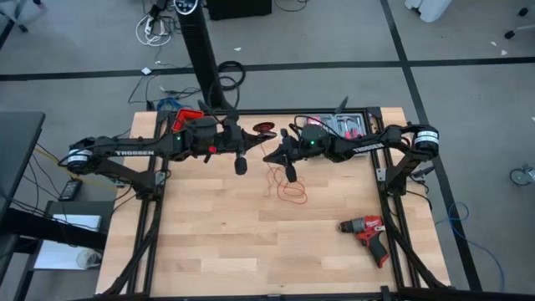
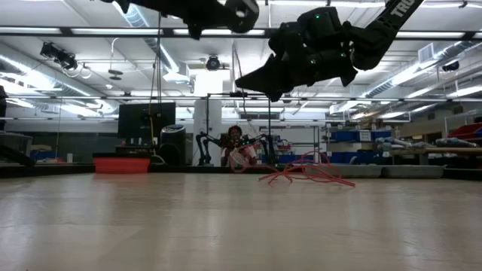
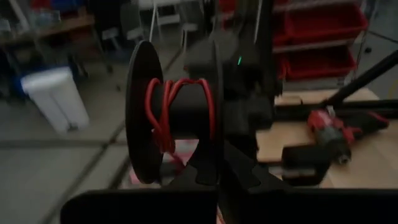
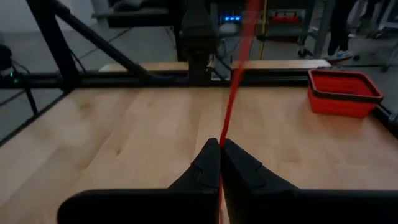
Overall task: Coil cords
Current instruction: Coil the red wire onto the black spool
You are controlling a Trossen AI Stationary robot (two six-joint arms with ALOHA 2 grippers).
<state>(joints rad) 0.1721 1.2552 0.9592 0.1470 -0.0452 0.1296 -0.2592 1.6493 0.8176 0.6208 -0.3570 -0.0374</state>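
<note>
The cords are one thin red wire. Part of it is wound on a black spool that sits right in front of my left gripper, which is shut and held above the table's far middle. From the spool the wire runs as one strand to my right gripper, shut on it, just to the right. The rest lies in loose loops on the tabletop below both grippers, seen also in the low view as red loops. My left gripper is shut on the spool, with the spool's near flange just past the fingertips; the fingers themselves hide the exact place of contact. The spool is lifted clear of the table, its axis lying across the fingers. My right gripper pinches a single strand of the red wire between its two fingertips. The fingers come nearly level from the table's right. Beyond the tips the strand runs straight and taut toward the left arm, clear of the table.
A red and black drill lies near the table's right front. A red bin stands at the far left corner, and a tray of tools at the far right. Bare wood lies in front.
</note>
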